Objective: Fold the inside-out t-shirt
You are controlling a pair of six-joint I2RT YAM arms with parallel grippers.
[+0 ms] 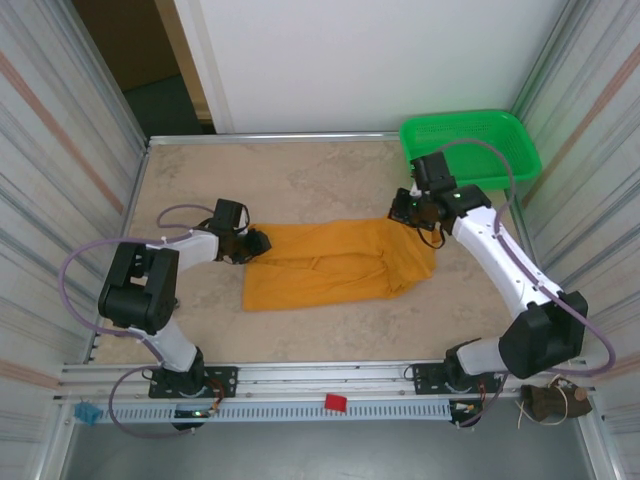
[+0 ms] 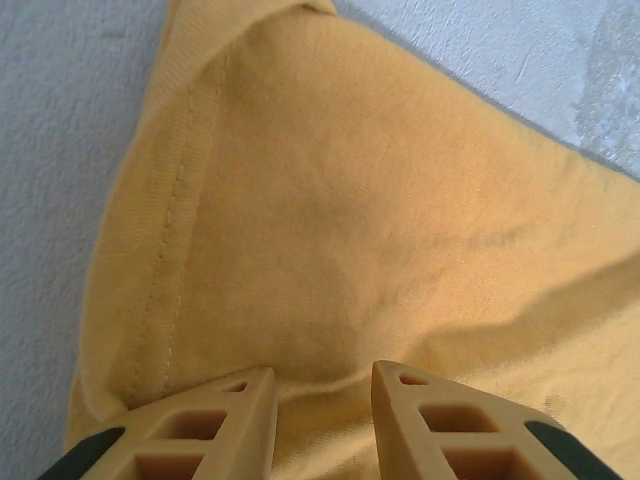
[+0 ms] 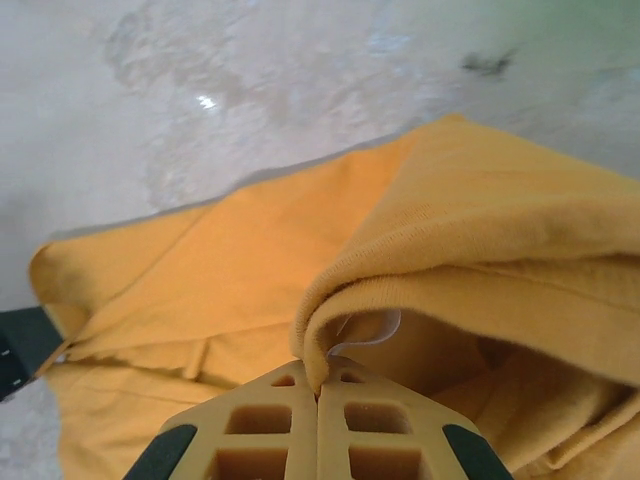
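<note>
Marbled desk (image 1: 300, 170), t-shirt (image 1: 320, 265) looks half-folded, mid-fold step. Right claw (image 3: 318, 378) clamped on its edge; left claw (image 2: 322, 390) part-open over hem, grip unclear. Next probably needs both ends secured, then folding across.

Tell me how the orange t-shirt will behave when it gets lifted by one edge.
Likely floppy: the t-shirt lies in soft folds and curls over where the right gripper pinches it. Probably light, as that small pinch holds up a whole fold. Pushed, it would likely bunch up rather than slide.
</note>
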